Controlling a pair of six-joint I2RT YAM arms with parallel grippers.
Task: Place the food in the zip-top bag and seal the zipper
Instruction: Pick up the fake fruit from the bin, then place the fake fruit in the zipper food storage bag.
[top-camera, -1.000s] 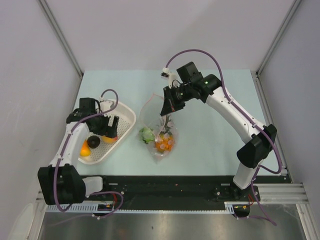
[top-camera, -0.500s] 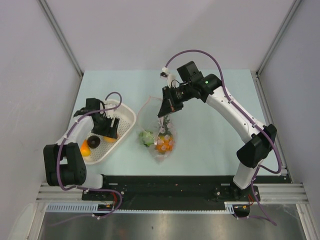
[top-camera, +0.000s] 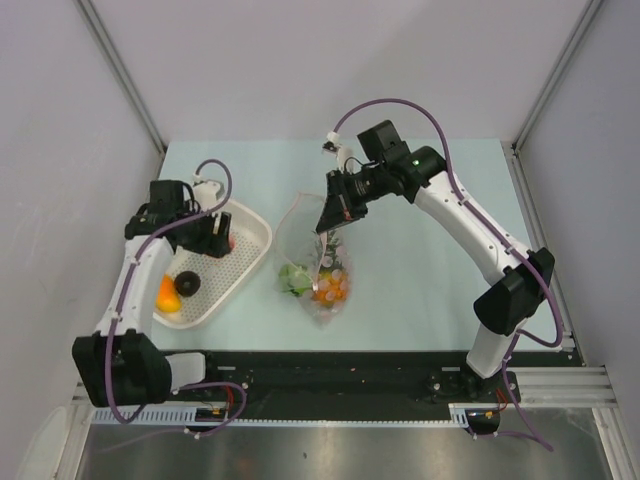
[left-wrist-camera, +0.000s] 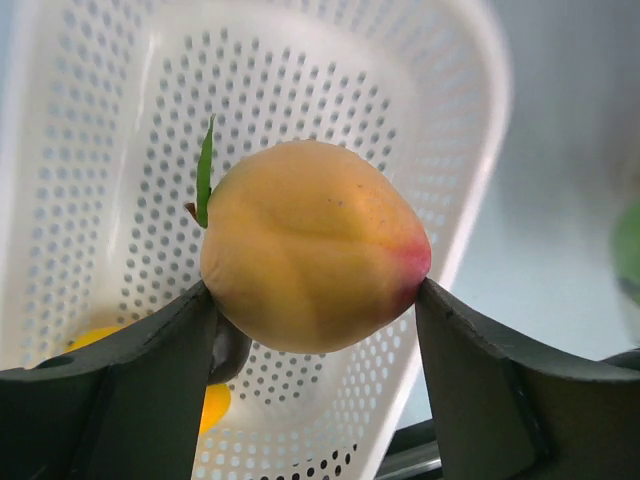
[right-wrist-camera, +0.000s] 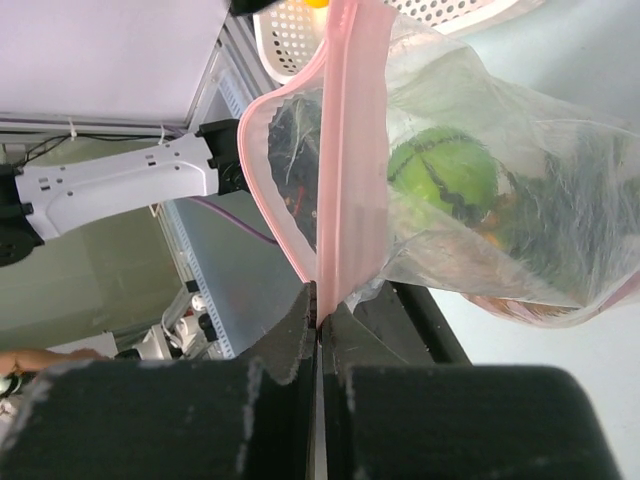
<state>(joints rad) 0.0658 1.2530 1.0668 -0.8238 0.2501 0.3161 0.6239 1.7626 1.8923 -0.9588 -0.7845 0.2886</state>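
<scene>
My left gripper (left-wrist-camera: 315, 300) is shut on the peach-coloured round fruit (left-wrist-camera: 310, 245) and holds it above the white perforated basket (left-wrist-camera: 420, 120); it shows over the basket's far end in the top view (top-camera: 215, 240). An orange-yellow fruit (top-camera: 167, 295) and a dark round fruit (top-camera: 187, 284) lie in the basket. My right gripper (right-wrist-camera: 320, 318) is shut on the pink zipper strip (right-wrist-camera: 340, 150) of the clear zip-top bag (top-camera: 318, 265), holding its mouth up. The green ball (right-wrist-camera: 440, 175) and the orange pineapple (top-camera: 325, 292) are inside the bag.
The basket (top-camera: 245, 260) stands at the left of the pale table, the bag in the middle. A black rail (top-camera: 330, 375) runs along the near edge. Grey walls enclose the back and sides.
My left gripper has risen and moved toward the far end of the basket with the peach-coloured fruit in it. The right gripper and the bag have stayed put.
</scene>
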